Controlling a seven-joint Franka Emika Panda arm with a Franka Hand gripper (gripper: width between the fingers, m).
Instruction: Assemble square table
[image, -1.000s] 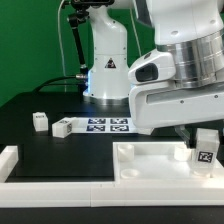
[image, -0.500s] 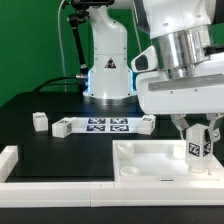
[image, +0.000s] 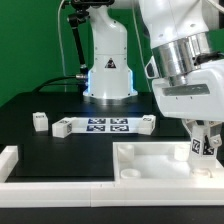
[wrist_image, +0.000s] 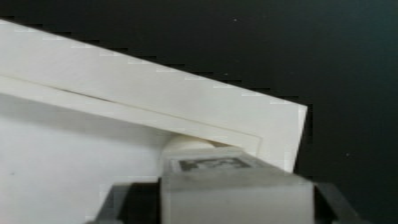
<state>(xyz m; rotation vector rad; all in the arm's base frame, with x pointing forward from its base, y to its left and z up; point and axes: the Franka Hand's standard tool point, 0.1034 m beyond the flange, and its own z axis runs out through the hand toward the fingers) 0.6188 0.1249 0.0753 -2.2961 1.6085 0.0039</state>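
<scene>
Left of table: the black table (image: 70, 152) is lying bare here, leaving wide room for a pass.
Far row: a loose leg (image: 40, 122), a second leg (image: 62, 127), the marker board (image: 105, 125) and a third leg (image: 147, 124) are sitting in a line, blocking a low sweep.
Front edge: the border rail (image: 12, 158) is standing raised along it.
Right front: the tabletop (image: 150, 160) is filling this part, its rim barring a sideways slide.
Tabletop's right corner: the gripper (image: 204, 152) and its held leg (image: 198, 149) are crowding it.
Back: the robot base (image: 108, 70) is closing it off.

No words legible; warning triangle (image: 109, 66) on the arm's base (image: 110, 40); black-and-white tags on the marker board (image: 108, 125) and a leg (image: 205, 148)
</scene>
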